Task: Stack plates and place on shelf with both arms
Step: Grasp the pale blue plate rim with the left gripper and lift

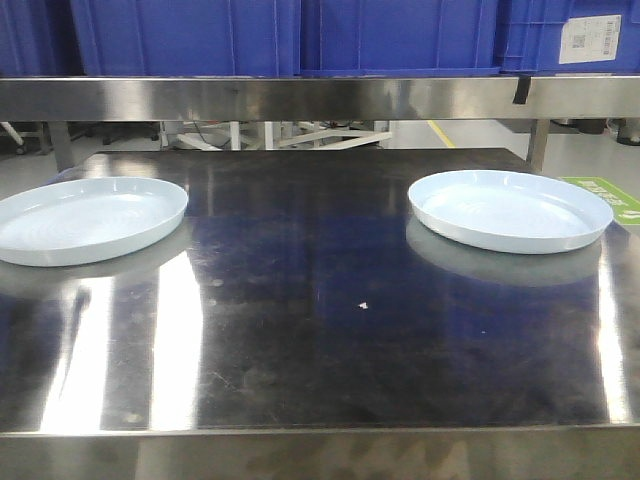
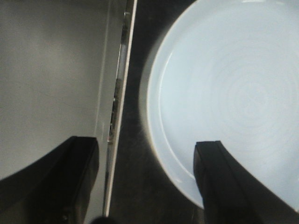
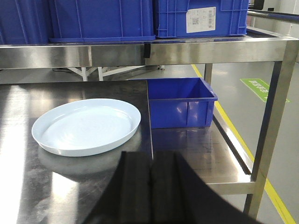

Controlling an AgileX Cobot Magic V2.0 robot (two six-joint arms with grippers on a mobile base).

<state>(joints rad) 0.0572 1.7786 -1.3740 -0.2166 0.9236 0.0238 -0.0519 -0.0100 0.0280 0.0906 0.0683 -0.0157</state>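
Exterior front-facing view: left plate [image 1: 85,220] and right plate [image 1: 510,208] lie well apart on the tabletop [image 1: 320,330], below the shelf [image 1: 300,98]. Left gripper [image 2: 147,184] jaws gape wide over its plate's rim; right gripper [image 3: 152,186] jaws meet, empty.

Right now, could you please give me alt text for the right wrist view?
A pale round plate lies on the steel tabletop, beyond the closed right tool at the bottom edge. A small blue crate stands right of the plate, below a shelf carrying larger blue crates.
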